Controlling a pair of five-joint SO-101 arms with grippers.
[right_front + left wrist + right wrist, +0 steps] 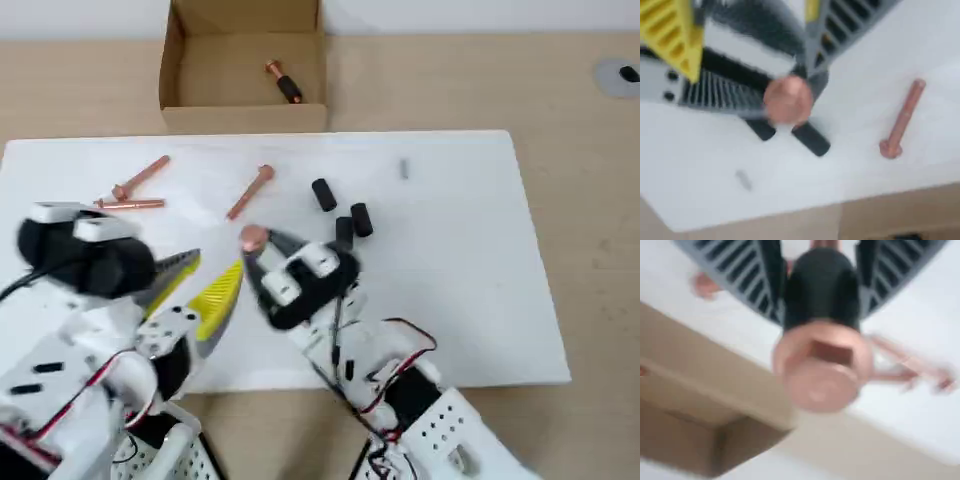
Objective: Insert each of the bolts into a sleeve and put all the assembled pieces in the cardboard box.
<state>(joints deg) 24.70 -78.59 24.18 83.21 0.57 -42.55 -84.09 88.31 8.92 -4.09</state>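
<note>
My right gripper [262,245] [821,310] is shut on a black sleeve [822,285] with a copper bolt head [822,365] [253,238] sticking out of its end, held above the white board. The left wrist view faces that bolt head [787,99] between the dark jaws. My left gripper [220,264], with yellow fingers [670,37], is open just left of it and holds nothing. Three loose bolts [250,192] [140,178] [130,204] lie on the board. Three loose sleeves [323,195] [361,220] [344,232] lie right of the held piece. The cardboard box [172,70] holds one assembled piece [282,82].
The white board [470,290] covers most of the wooden table, with free room on its right half. A small grey mark [404,168] sits on the board near its far edge. A round grey disc [618,76] lies at the table's far right.
</note>
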